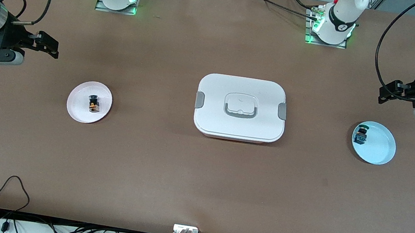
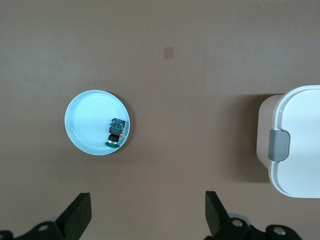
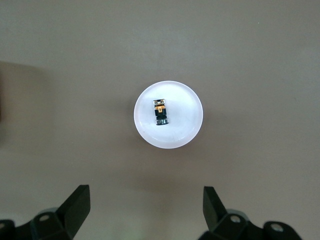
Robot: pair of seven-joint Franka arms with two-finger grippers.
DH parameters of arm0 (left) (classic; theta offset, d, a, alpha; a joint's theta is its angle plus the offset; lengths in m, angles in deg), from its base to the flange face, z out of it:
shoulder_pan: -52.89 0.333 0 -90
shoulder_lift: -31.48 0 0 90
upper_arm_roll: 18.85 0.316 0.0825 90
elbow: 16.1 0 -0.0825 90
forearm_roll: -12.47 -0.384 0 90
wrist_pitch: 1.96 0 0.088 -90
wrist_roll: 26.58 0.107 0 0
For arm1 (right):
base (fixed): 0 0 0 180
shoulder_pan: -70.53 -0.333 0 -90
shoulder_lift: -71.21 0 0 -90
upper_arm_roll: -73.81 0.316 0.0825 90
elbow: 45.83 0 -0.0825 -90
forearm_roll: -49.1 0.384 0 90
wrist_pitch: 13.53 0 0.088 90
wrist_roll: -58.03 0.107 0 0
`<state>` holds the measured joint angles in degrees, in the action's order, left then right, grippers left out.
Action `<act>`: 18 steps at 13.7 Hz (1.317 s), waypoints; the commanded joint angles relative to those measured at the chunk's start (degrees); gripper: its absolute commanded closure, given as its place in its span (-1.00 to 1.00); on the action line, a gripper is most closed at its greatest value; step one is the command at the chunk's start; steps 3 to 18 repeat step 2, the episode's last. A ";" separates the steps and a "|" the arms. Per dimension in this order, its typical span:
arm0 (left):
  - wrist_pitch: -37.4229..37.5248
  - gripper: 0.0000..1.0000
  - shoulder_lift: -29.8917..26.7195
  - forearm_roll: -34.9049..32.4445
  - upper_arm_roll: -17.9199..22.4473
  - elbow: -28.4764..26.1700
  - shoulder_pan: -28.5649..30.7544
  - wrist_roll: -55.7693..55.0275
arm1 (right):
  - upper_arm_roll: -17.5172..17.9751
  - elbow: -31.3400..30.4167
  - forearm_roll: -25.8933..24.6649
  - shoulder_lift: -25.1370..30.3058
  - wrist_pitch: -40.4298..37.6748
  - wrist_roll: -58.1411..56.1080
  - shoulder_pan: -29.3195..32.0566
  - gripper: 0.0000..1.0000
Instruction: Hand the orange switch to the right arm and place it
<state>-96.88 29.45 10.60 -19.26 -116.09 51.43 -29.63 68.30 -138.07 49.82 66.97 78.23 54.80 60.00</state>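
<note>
The orange switch [image 1: 93, 103] lies on its side on a small pale pink plate [image 1: 78, 108] toward the right arm's end of the table. It also shows in the right wrist view [image 3: 160, 111], on that plate [image 3: 185, 125]. My right gripper [image 1: 51, 48], on the arm with the silver wrist band, hangs open and empty over bare table beside the plate; its own view [image 3: 146, 200] shows the fingers wide apart. My left gripper [image 1: 384, 94] is open and empty at the left arm's end, and its own view [image 2: 148, 205] shows the same.
A white lidded box [image 1: 240, 108] with grey clips stands mid-table, and its edge shows in the left wrist view [image 2: 300, 145]. A green-capped switch [image 1: 361, 134] lies on a light blue plate [image 1: 379, 151] under the left gripper's reach, also in the left wrist view [image 2: 116, 131].
</note>
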 commanded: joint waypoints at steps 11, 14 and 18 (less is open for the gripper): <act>2.45 -1.00 0.45 0.47 -0.39 1.73 -0.13 -0.55 | 0.50 2.32 -0.19 -0.95 -1.05 -0.19 -0.02 -1.00; 2.45 -1.00 0.45 0.47 -0.39 1.73 -0.13 -0.55 | 0.50 2.32 -0.19 -0.95 -1.05 -0.19 -0.02 -1.00; 2.45 -1.00 0.45 0.47 -0.39 1.73 -0.13 -0.55 | 0.50 2.32 -0.19 -0.95 -1.05 -0.19 -0.02 -1.00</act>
